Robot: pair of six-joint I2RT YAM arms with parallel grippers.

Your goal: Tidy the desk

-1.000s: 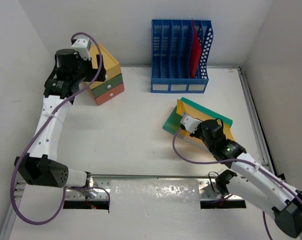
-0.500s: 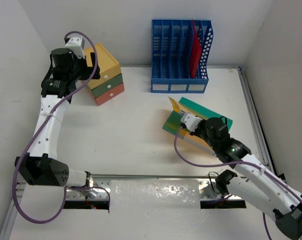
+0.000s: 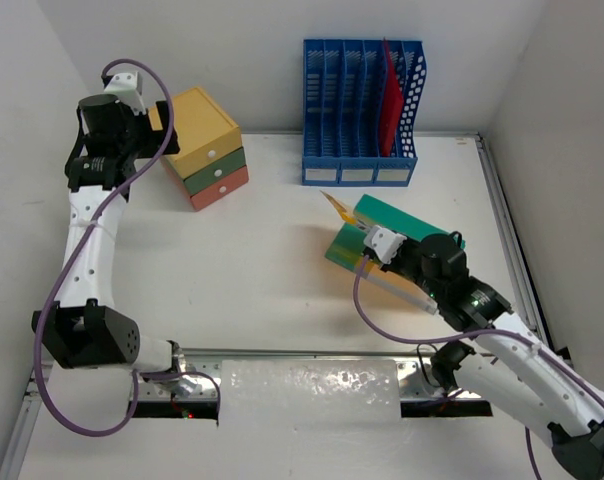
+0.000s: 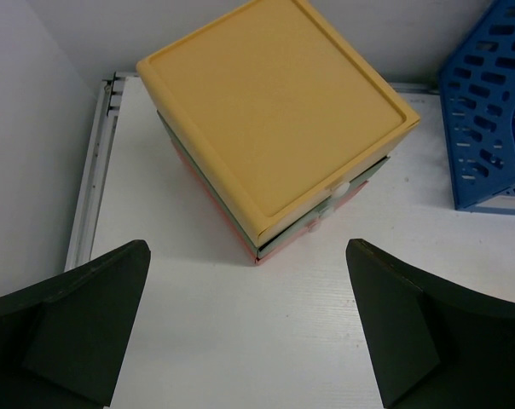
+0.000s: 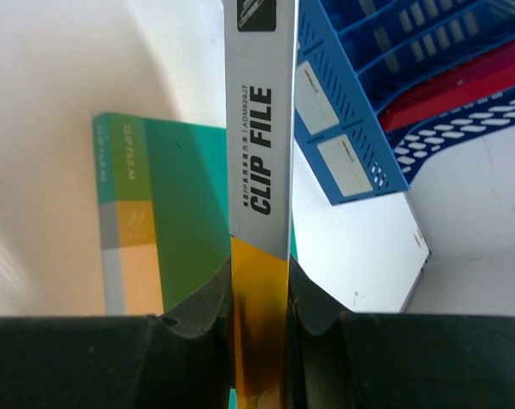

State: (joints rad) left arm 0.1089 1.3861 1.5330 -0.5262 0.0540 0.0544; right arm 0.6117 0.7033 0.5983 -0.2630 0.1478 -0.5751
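Note:
The desk (image 3: 262, 260) is a white tabletop with metal rails. My right gripper (image 3: 382, 248) is shut on a yellow clip file (image 3: 338, 207) and holds it on edge, tilted up over a green clip file (image 3: 402, 222) that lies flat at centre right. In the right wrist view the jaws (image 5: 260, 298) pinch the yellow file's white "CLIP FILE" spine (image 5: 260, 128), with the green file (image 5: 181, 196) below. My left gripper (image 3: 147, 140) is open and empty, above the desk just left of the yellow-green-orange drawer box (image 3: 204, 145). In the left wrist view that gripper (image 4: 247, 281) frames the box (image 4: 274, 119).
A blue slotted file rack (image 3: 362, 110) stands against the back wall with a red folder (image 3: 389, 95) in a right-hand slot; both show in the right wrist view, rack (image 5: 368, 85) and folder (image 5: 462, 85). White walls enclose the desk on three sides.
My left gripper has drawn back to the left, away from the drawer box. My right gripper has raised the yellow file's edge higher, standing it more upright over the green file.

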